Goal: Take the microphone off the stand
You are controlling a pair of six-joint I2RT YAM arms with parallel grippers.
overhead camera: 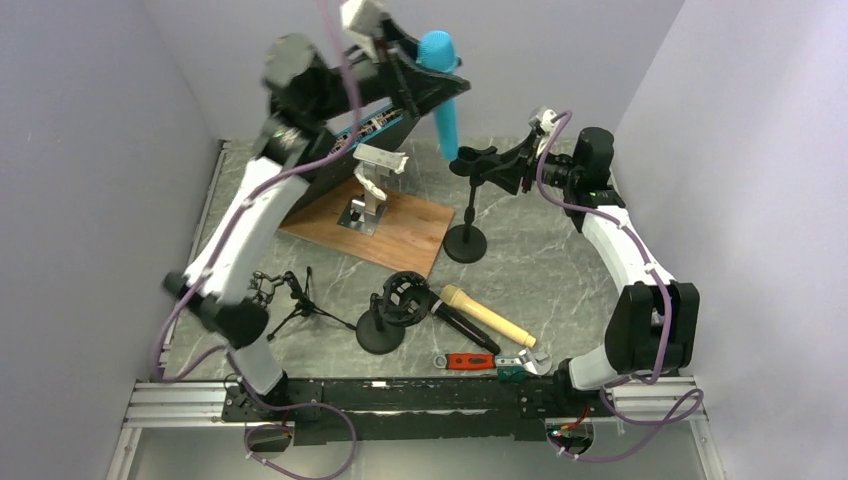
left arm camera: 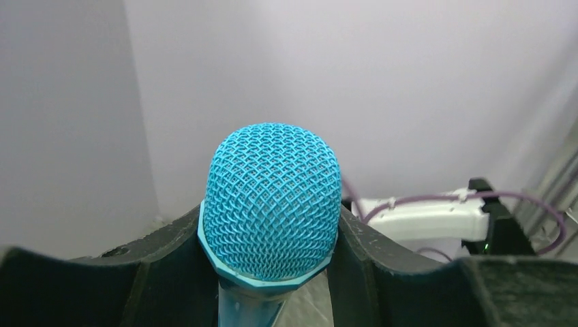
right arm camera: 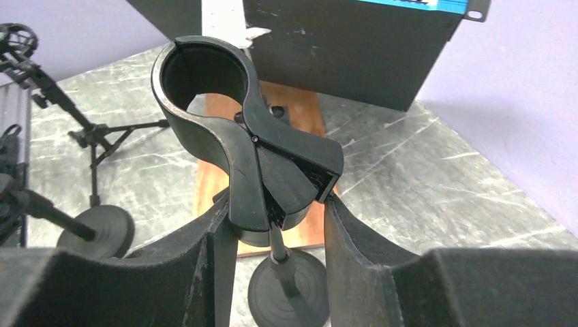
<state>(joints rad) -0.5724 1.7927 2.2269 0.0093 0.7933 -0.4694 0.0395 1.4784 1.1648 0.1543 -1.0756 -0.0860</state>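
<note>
The blue microphone [overhead camera: 441, 85] hangs upright, high over the back of the table, with my left gripper [overhead camera: 428, 72] shut on its neck just under the mesh head [left arm camera: 271, 197]. Its lower end is near the clip in the top view. The black stand [overhead camera: 470, 210] rests on its round base [overhead camera: 465, 243]. My right gripper [overhead camera: 512, 168] is shut on the stand's clip [right arm camera: 235, 146]. The clip's ring [right arm camera: 204, 78] is empty in the right wrist view. The pole and base [right arm camera: 290, 289] show below the fingers.
A wooden board [overhead camera: 400, 232] with a metal bracket [overhead camera: 372, 185] lies left of the stand, with a black box [overhead camera: 375, 125] behind it. Nearer are a small tripod [overhead camera: 295, 300], a shock-mount stand [overhead camera: 392, 315], a yellow microphone [overhead camera: 490, 315], a black microphone [overhead camera: 465, 327] and hand tools [overhead camera: 490, 362].
</note>
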